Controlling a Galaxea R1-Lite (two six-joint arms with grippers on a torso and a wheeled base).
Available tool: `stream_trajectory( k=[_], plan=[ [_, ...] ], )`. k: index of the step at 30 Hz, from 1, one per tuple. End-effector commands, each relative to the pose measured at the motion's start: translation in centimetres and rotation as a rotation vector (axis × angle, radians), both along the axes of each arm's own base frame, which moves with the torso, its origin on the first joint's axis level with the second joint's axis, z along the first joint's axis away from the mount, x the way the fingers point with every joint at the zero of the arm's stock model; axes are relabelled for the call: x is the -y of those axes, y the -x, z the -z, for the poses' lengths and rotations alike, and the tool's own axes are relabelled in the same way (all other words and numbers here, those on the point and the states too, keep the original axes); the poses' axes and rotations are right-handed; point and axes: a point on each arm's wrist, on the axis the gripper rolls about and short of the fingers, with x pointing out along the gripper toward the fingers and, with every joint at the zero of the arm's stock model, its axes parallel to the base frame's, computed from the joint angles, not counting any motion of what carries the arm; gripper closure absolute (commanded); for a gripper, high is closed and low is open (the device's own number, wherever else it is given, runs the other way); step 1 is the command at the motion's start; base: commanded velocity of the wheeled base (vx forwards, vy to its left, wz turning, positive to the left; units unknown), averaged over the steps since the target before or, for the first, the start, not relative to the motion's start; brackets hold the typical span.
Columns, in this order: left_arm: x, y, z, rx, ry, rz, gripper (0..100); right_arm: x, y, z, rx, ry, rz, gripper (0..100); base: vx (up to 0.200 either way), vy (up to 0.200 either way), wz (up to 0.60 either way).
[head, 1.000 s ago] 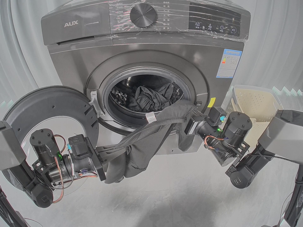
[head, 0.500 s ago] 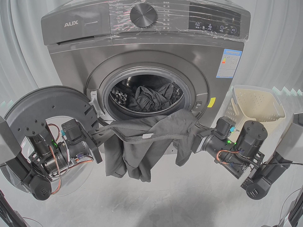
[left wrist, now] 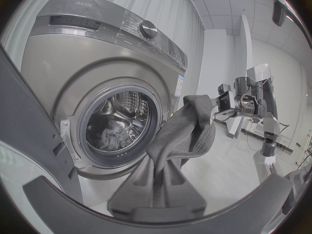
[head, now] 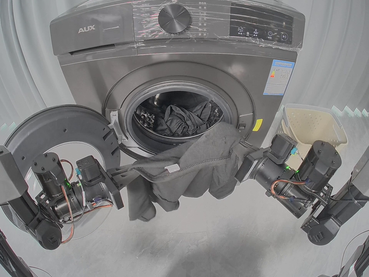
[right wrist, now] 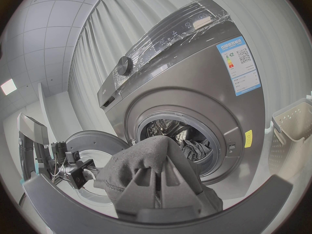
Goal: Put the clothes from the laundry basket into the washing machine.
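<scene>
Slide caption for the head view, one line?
Left gripper and right gripper hold a dark grey garment before the open grey washing machine, dark clothes in its drum, cream laundry basket alongside.

I bring my right gripper [head: 241,150] back up after its dip of half a second ago, so the garment's [head: 184,166] right end now sits higher, against the port lip [head: 153,145]. My left gripper [head: 120,172] stays at about the same height. The cloth, stretched level a moment back, now slopes up to the right and bunches.
</scene>
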Motion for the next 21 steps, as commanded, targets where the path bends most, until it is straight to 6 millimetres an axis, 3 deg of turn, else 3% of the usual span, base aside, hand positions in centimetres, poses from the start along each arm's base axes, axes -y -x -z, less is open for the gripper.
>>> stream_trajectory(
  k=[1, 18, 21],
  plan=[
    [0.0, 0.0, 0.7, -0.030, -0.012, -0.002, 0, 0.0, 0.1, -0.4, 0.011, -0.011, -0.002, 100, 0.000, 0.000, 0.00],
    [0.5, -0.4, 2.1, -0.082, -0.022, 0.005, 0, -0.7, 0.2, -0.3, 0.008, -0.016, 0.043, 100, 0.000, 0.000, 0.00],
    [1.6, -0.1, 2.2, -0.080, -0.028, 0.046, 0, -1.9, -0.5, -0.7, 0.019, -0.048, 0.101, 100, 0.000, 0.000, 0.00]
  ],
)
